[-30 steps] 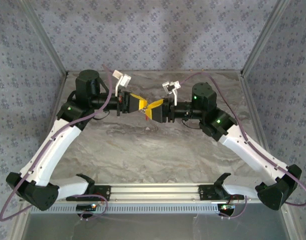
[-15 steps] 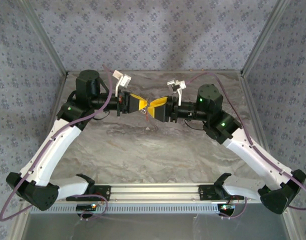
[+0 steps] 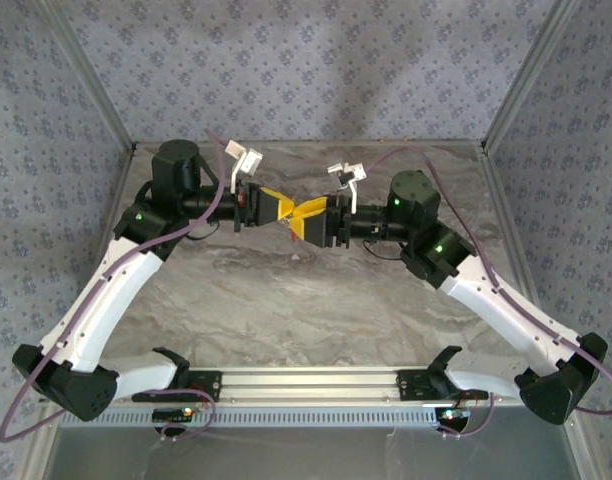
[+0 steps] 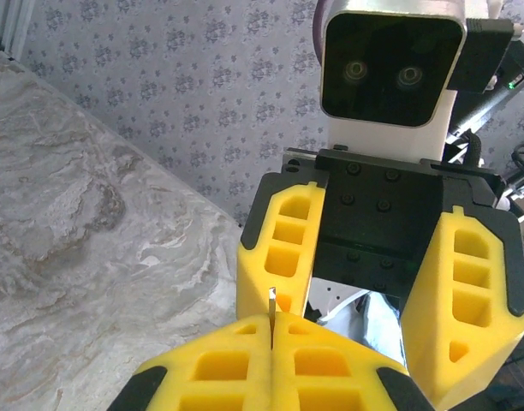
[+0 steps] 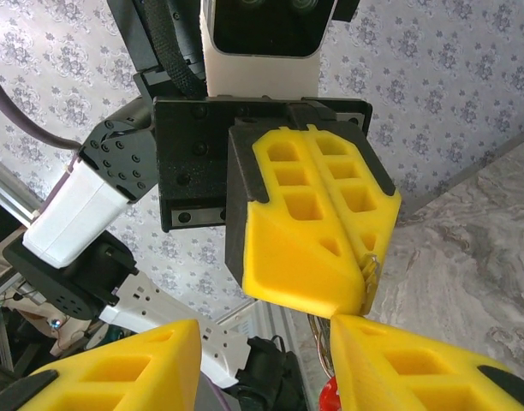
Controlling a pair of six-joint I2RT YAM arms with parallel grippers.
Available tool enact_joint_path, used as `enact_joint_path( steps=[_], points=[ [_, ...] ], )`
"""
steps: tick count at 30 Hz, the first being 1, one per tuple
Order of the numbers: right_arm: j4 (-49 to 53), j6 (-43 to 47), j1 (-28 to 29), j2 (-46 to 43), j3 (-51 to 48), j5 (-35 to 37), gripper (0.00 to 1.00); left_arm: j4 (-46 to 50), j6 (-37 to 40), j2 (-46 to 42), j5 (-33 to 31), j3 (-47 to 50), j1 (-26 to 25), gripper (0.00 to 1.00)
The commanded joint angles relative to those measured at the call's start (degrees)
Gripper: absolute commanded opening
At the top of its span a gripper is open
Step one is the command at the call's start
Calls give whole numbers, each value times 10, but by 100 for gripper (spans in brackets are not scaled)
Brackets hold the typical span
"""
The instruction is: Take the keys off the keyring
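Pinching keyring (image 5: 329, 398), left fingers (image 4: 219, 368) pressed together; right fingers (image 5: 116, 368) spread apart, holding nothing.

The keyring (image 5: 330, 399) is largely hidden, a red scrap cut off at the right wrist view's bottom edge.

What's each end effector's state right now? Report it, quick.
Left end effector: closed on a thin silvery metal piece.
Right end effector: open.
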State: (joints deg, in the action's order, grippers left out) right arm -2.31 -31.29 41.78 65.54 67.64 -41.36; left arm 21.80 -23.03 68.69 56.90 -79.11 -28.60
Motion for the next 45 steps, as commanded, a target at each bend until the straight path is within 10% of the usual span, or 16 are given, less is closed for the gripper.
enact_joint_path(
  steps=[1, 14, 33, 45],
  points=[
    [-3, -11, 1, 2, -14, -1, 46, -20, 4, -15, 14, -10, -4, 0],
    [-22, -23, 1, -7, -32, -3, 35, -26, 2, -16, 4, -11, -4, 0],
    [-46, -26, 7, 22, -12, 11, 47, -66, -28, -11, 31, 5, -17, 0],
    [-44, -30, 8, 27, -7, 11, 27, -55, -21, -7, 31, 1, -19, 0]
  ],
)
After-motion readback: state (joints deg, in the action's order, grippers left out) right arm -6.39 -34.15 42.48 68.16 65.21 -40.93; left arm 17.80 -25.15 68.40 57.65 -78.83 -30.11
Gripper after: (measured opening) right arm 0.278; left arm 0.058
